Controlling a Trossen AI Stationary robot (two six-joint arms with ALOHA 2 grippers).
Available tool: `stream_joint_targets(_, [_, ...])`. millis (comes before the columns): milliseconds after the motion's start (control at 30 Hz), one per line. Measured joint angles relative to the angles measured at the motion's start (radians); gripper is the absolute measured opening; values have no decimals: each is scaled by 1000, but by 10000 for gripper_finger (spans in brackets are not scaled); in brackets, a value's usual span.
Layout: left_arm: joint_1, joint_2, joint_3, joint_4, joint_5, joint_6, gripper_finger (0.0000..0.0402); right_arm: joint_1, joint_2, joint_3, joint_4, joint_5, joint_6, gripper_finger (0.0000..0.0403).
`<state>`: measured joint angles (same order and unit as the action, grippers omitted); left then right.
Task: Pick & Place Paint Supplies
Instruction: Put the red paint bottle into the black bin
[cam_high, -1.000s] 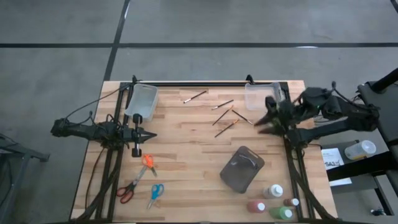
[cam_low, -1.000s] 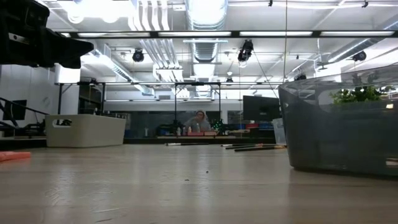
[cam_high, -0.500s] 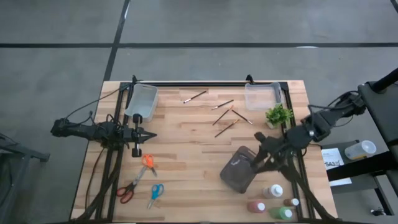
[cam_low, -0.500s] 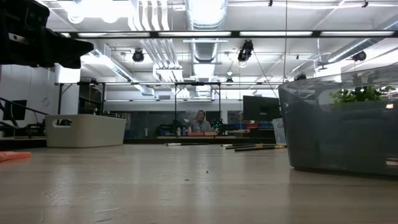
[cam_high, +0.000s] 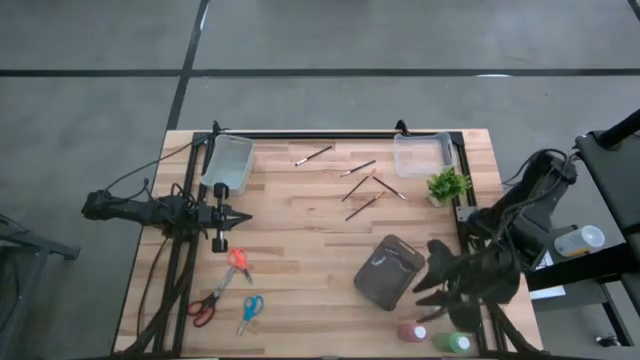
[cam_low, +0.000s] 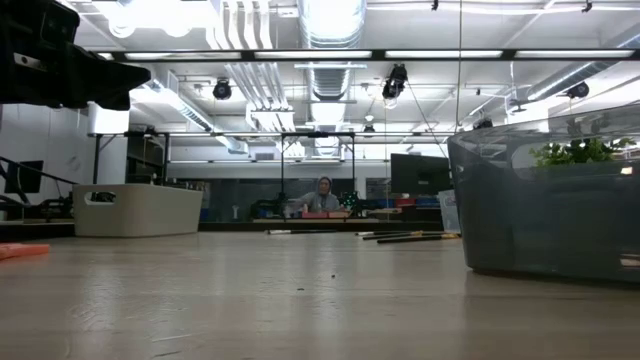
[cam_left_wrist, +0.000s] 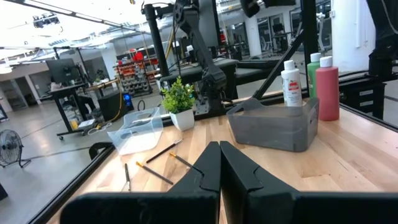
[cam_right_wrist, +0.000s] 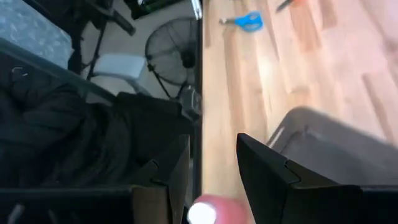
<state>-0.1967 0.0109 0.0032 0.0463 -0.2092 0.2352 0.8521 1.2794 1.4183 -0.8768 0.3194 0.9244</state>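
Observation:
The paint bottles stand upright at the near right corner. The red one (cam_high: 411, 331) and the green one (cam_high: 453, 343) show from above; the left wrist view shows red (cam_left_wrist: 327, 87), green (cam_left_wrist: 313, 67) and white (cam_left_wrist: 290, 84). Several thin paintbrushes (cam_high: 365, 186) lie at the far middle. My right gripper (cam_high: 425, 302) hovers open above the bottles, with the red bottle's pale cap (cam_right_wrist: 204, 213) below its fingers, and it hides the other bottles from above. My left gripper (cam_high: 240, 216) waits shut at the left, level above the table.
A grey bin (cam_high: 389, 270) sits just left of the bottles. A potted plant (cam_high: 447, 184) and a clear container (cam_high: 421, 152) stand at the far right, and another container (cam_high: 228, 163) at the far left. Orange (cam_high: 236, 262), red (cam_high: 203, 308) and blue scissors (cam_high: 249, 310) lie near left.
My right gripper has swung from beside the plant at the far right toward the near edge, passing over the grey bin to a spot above the bottles. It rolled and tipped further down on the way. The plant now shows uncovered.

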Motion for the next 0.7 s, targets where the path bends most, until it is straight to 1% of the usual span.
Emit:
stream_joint_targets(167, [0, 0, 0, 0, 0, 0, 0, 47, 94, 103, -215, -6, 172, 131])
stream_joint_targets(300, [0, 0, 0, 0, 0, 0, 0, 86, 158, 138, -344, -6, 286, 131])
stream_joint_targets(467, [0, 0, 0, 0, 0, 0, 0, 117, 206, 144, -374, -8, 381, 131])
stream_joint_targets(700, [0, 0, 0, 0, 0, 0, 0, 130, 249, 144, -410, -51, 620, 131])
